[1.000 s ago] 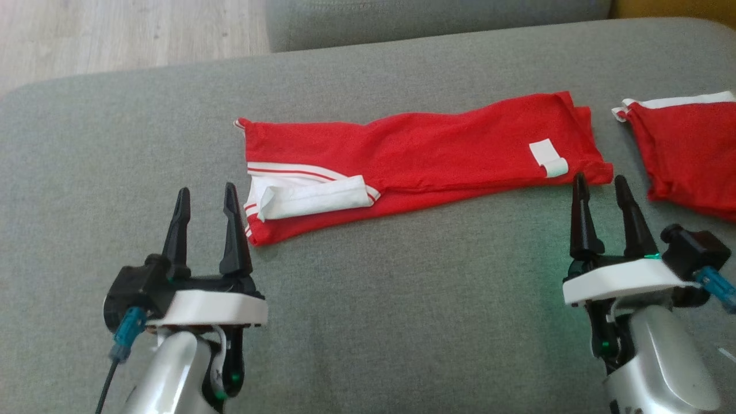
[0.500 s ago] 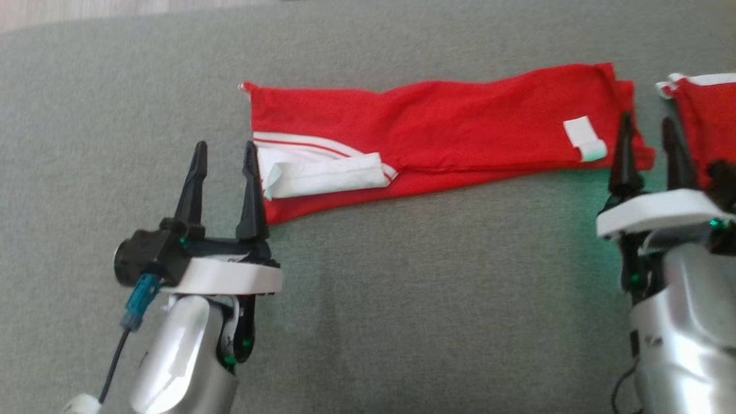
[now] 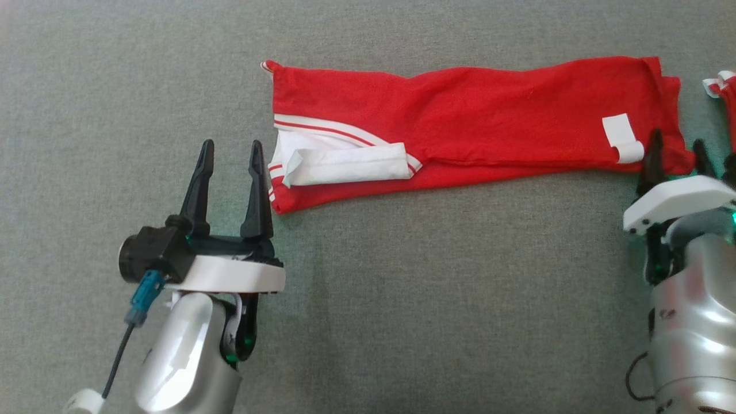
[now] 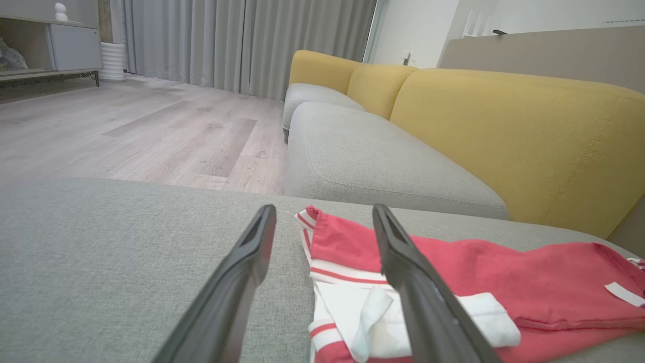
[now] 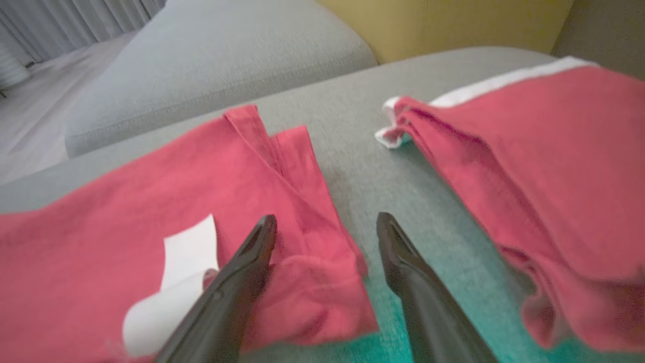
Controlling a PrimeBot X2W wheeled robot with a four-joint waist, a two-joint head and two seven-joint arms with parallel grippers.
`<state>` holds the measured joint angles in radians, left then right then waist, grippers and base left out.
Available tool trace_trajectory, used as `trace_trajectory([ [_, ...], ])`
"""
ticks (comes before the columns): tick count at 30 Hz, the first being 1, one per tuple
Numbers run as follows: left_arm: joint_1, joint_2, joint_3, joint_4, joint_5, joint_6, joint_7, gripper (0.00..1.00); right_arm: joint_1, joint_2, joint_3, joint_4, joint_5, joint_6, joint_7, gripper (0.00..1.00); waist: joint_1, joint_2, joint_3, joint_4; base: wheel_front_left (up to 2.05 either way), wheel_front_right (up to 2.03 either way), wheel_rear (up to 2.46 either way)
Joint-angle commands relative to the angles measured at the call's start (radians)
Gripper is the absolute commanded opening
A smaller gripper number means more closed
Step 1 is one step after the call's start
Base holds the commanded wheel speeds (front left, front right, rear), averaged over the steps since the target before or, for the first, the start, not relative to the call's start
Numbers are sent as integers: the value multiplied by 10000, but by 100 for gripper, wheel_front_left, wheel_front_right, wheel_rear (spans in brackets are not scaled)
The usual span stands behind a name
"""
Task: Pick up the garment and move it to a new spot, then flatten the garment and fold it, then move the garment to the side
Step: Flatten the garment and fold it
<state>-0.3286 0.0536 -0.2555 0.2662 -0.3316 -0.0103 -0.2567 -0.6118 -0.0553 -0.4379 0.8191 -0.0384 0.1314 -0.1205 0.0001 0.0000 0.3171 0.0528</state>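
fold step, i judge: left pincer (image 3: pixel 231 146) and right pincer (image 3: pixel 677 139), both released, sit at near corners of the long red white-striped fabric garment (image 3: pixel 489 121); next, pinch with right only

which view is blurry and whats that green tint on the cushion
Right wrist view: soft and smeared, worst on the second red garment, with a teal-green glow on the grey cushion between the fingers. Head view: sharper, faint green cast by the right gripper. Left wrist view: crisp, even daylight.

Even daylight; rt wrist blurred.
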Motion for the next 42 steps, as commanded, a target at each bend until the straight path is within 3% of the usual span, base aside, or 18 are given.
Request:
trace_trajectory([
  [1, -378, 56, 374, -270, 144, -43, -51, 100, -321, 50, 170, -125, -118, -7, 5, 100, -1, 0, 14, 0, 0, 0, 0],
  [8, -443, 9, 396, -187, 273, -128, -51, 100, -835, 50, -52, 1129, -790, -7, 242, 100, -1, 0, 124, -34, 0, 0, 0],
  [9, -446, 5, 407, -173, 280, -132, -51, 100, -898, 50, -42, 1242, -799, -7, 219, 68, -1, 0, 126, -41, 0, 0, 0],
  [10, -446, 2, 420, -162, 287, -135, -51, 100, -950, 50, -32, 1336, -814, -7, 187, 0, -1, 0, 124, -52, 0, 0, 0],
  [16, -395, -11, 533, -49, 319, -152, -51, 100, -1101, -94, -21, 1365, -967, -7, -297, 0, -1, 0, -90, -199, 0, 0, 0],
  [27, -209, -22, 719, 0, 327, -254, -51, 100, -562, -1359, 375, 222, -641, -7, -742, 0, -1, 0, -742, -565, 0, 0, 0],
  [42, 132, -30, 769, -197, 319, -313, -51, 100, -492, -73, 2125, -1291, 328, -7, -201, 0, -1, 0, -1676, -145, 0, 0, 0],
])
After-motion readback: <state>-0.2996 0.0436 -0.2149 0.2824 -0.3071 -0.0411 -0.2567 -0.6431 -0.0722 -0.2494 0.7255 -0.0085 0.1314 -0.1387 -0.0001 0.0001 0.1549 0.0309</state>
